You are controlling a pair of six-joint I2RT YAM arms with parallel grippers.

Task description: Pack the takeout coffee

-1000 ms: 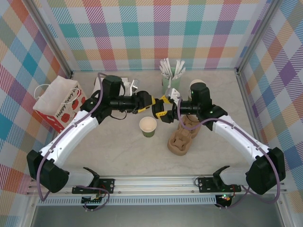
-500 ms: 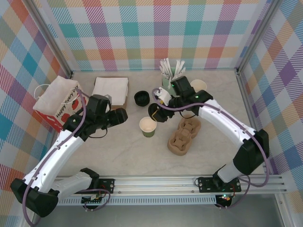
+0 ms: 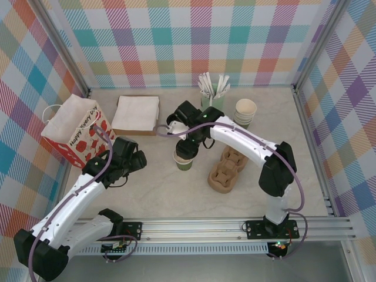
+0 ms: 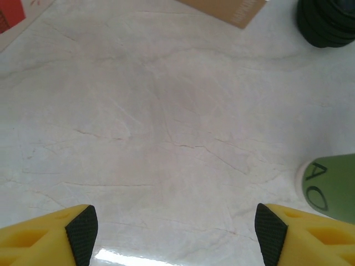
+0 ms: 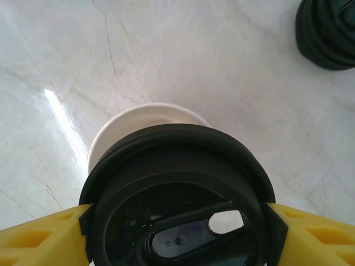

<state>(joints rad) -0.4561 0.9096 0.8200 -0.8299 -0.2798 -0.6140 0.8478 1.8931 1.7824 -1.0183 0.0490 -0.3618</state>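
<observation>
The takeout coffee is a small green paper cup (image 3: 184, 164) standing mid-table; its side also shows at the right edge of the left wrist view (image 4: 333, 183). My right gripper (image 3: 188, 148) is shut on a round black lid (image 5: 177, 194), a pad pressed against each side. The lid hangs right over the cup, and the cup's cream rim (image 5: 138, 119) peeks out beyond the lid's far edge. I cannot tell whether lid and rim touch. My left gripper (image 4: 175, 227) is open above bare tabletop left of the cup, holding nothing.
A stack of black lids (image 5: 327, 33) sits just beyond the cup. A cardboard cup carrier (image 3: 226, 170) lies right of it. A red-and-white paper bag (image 3: 73, 126), napkins (image 3: 137, 113), a stirrer pot (image 3: 211, 94) and stacked lidless cups (image 3: 245, 111) line the back.
My right gripper carried the black lid from high above mid-table down over the green cup. My left arm pulled back to the left and its jaws opened wider.
</observation>
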